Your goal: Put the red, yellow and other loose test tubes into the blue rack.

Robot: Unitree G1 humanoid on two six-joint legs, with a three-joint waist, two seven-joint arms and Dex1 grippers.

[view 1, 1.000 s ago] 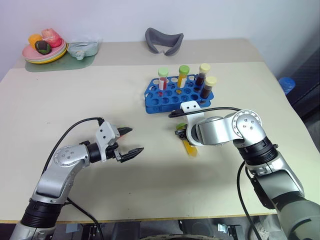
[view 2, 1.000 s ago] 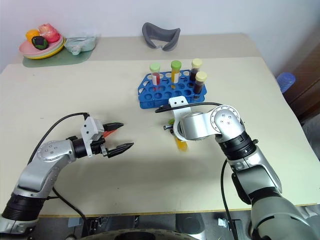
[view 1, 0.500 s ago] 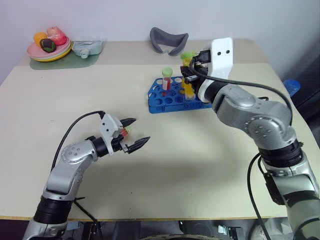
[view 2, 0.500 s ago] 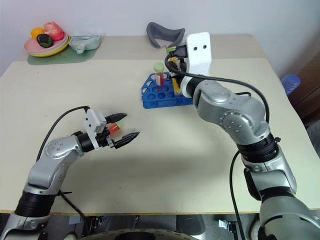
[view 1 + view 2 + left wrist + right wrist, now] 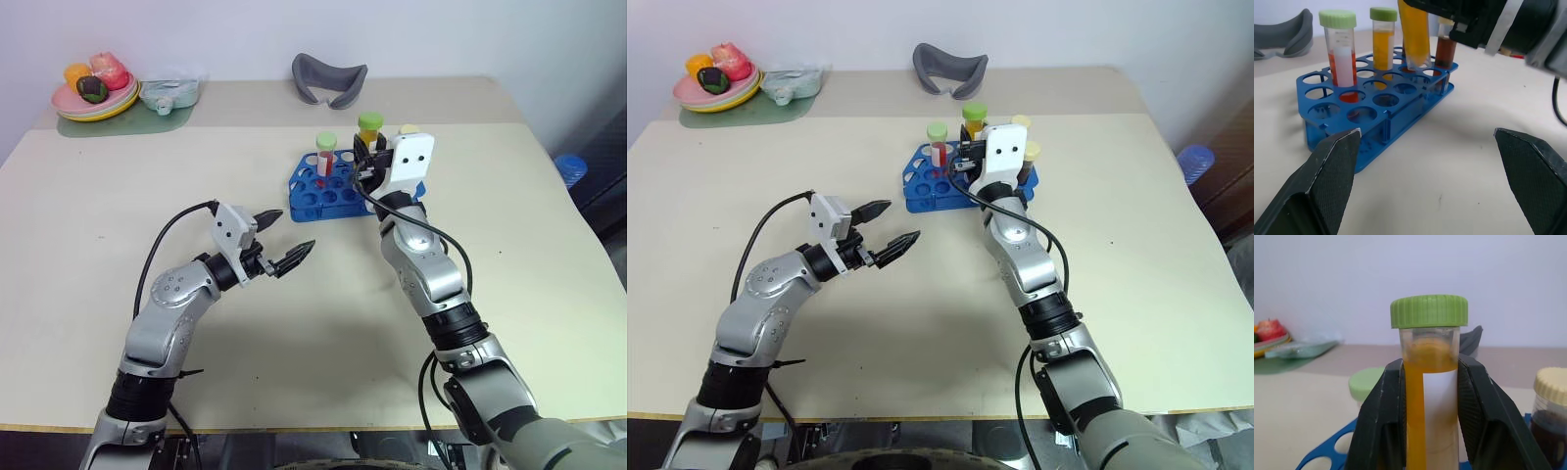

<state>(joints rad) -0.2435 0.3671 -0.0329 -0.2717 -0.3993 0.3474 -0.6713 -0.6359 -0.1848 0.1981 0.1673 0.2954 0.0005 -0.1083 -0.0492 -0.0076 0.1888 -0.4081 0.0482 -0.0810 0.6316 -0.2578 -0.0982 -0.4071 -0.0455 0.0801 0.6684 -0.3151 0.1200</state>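
Right gripper (image 5: 1427,416) lifted yellow tube (image 5: 1429,382) over rack (image 5: 1376,105)

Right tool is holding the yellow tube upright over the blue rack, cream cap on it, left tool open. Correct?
Not quite: the cap is green, not cream. The right wrist view shows the right tool shut on the yellow tube, which stands upright with a green cap. The rest holds: the tube hangs over the blue rack, and the left tool is open. The cream caps sit on the dark tubes in the rack.
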